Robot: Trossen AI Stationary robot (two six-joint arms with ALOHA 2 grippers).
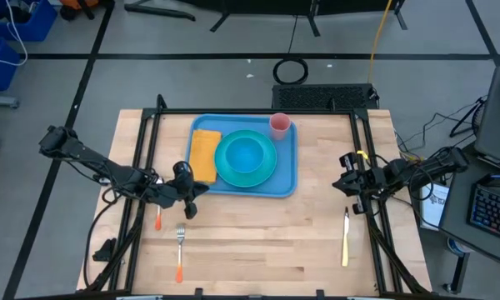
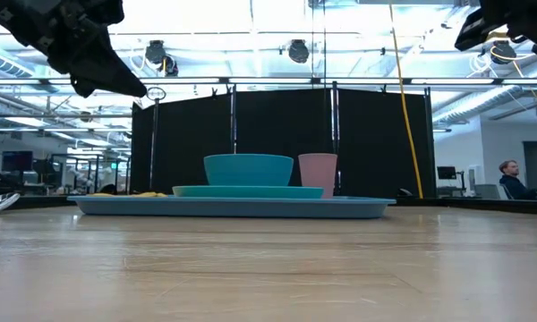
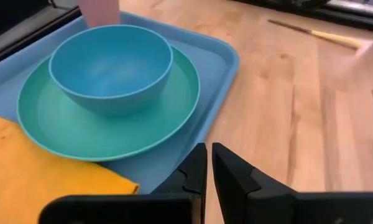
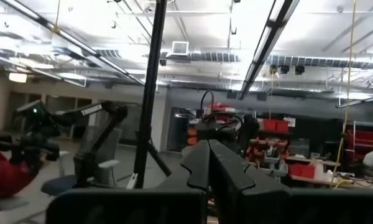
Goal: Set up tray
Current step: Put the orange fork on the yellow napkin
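Observation:
The light-blue tray (image 1: 287, 167) lies flat at the table's far middle. On it rest a teal plate (image 1: 262, 175) with a blue bowl (image 1: 245, 154) standing in it, an orange-yellow napkin (image 1: 203, 154) at the left and a pink cup (image 1: 279, 126) upright in the far right corner. My left gripper (image 1: 202, 188) hovers above the table just off the tray's near left corner. It is shut and holds nothing, as the left wrist view (image 3: 209, 149) shows. At the table's right side my right gripper (image 1: 343, 179) is raised and shut with nothing in it, pointing up into the room (image 4: 208, 149).
A fork with an orange handle (image 1: 180, 246) lies near the front left. Another orange-handled piece (image 1: 157, 221) lies under my left arm. A yellow-handled knife (image 1: 345, 242) lies at the right front. Bare wood stretches between the tray and the near edge.

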